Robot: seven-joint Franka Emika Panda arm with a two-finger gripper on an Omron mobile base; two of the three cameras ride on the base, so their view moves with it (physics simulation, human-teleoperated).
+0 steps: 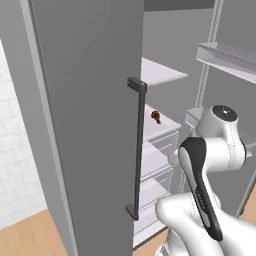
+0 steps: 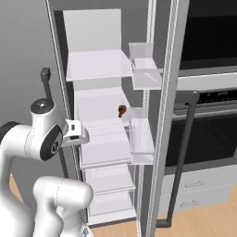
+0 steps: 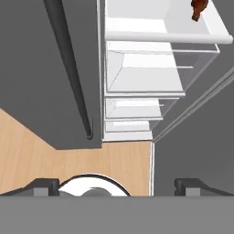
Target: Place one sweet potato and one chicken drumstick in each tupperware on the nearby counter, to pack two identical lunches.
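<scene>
You had before you an open refrigerator (image 2: 99,139), its interior white and fitted with shelves and clear drawers; one chicken drumstick (image 2: 122,110), small, dark and red-brown, lay on the middle shelf (image 2: 99,104) toward its right edge, too small for you to tell which end was the bulb; it showed also past the door edge in the left base view (image 1: 156,117) and at the top edge of the hand view (image 3: 198,8), where it was cut off. The left door (image 1: 85,120), grey, with a dark vertical bar handle (image 1: 136,150), hid most of the fridge interior from the left camera; the right door (image 2: 159,115) stood open edge-on, carrying clear bins (image 2: 141,134). A wall oven (image 2: 208,102) with a dark glass front stood beyond it, partly cut by the frame. The gripper (image 3: 116,186) pointed down at the wooden floor (image 3: 41,155) in front of the fridge; its two fingertips (image 3: 43,186) stood wide apart at the bottom corners of the hand view, with nothing between them; in the base views you could see the arm's elbow and wrist, but the fingers were hidden.
</scene>
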